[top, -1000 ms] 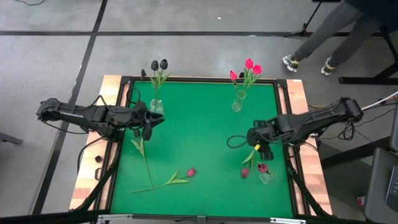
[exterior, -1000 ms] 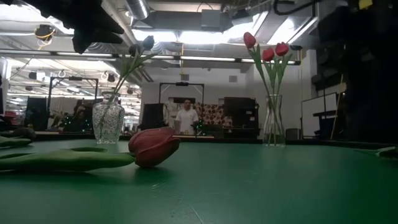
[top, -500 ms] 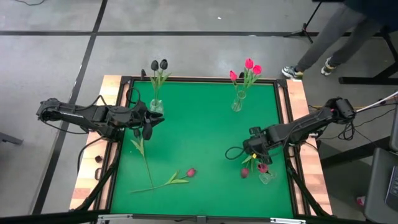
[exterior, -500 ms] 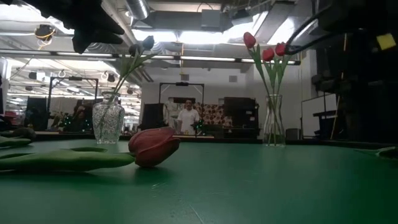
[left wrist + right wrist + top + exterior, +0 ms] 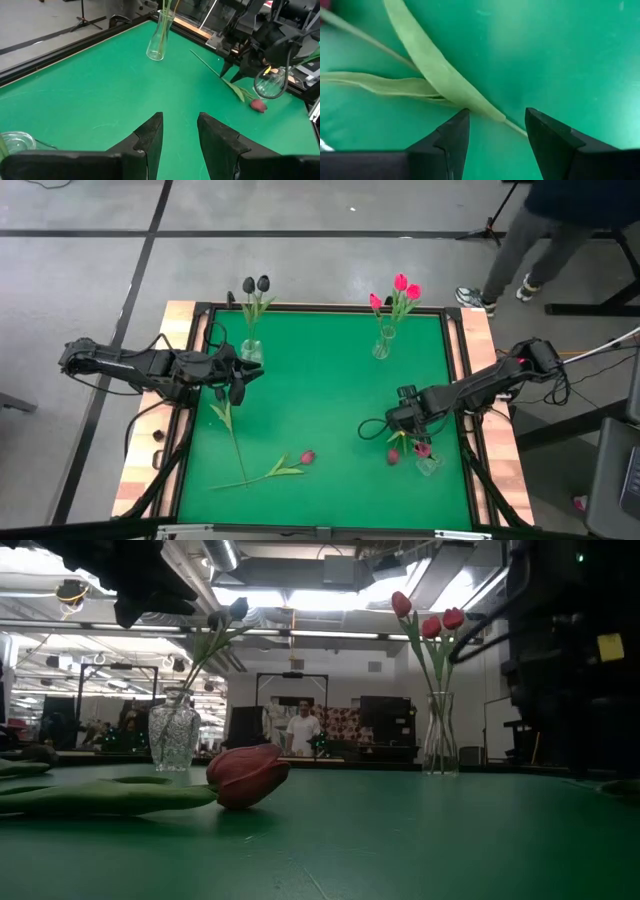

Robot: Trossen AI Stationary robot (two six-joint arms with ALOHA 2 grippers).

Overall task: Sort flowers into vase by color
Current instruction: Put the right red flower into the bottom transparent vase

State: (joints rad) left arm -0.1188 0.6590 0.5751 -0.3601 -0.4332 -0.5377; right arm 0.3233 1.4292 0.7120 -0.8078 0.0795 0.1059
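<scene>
High view: the right hand (image 5: 403, 423) sits low over the green worktop (image 5: 320, 400), above the stem of a pink tulip (image 5: 394, 457) lying flat; a second pink head (image 5: 422, 448) stands just beside it in an upright glass vase (image 5: 430, 465). The left hand (image 5: 238, 380) hangs near the vase (image 5: 251, 351) with two black tulips (image 5: 255, 284). A maroon tulip (image 5: 306, 457) lies well apart from both hands. Three pink tulips (image 5: 398, 290) stand in the far vase (image 5: 381, 346).

Low view: the maroon head (image 5: 246, 774) rests on the worktop.

Left wrist view: the fingers (image 5: 150, 136) stand apart, empty.

Right wrist view: the fingers (image 5: 456, 134) are spread, with the stem (image 5: 516, 128) and leaf (image 5: 437, 70) between them, not clamped.
</scene>
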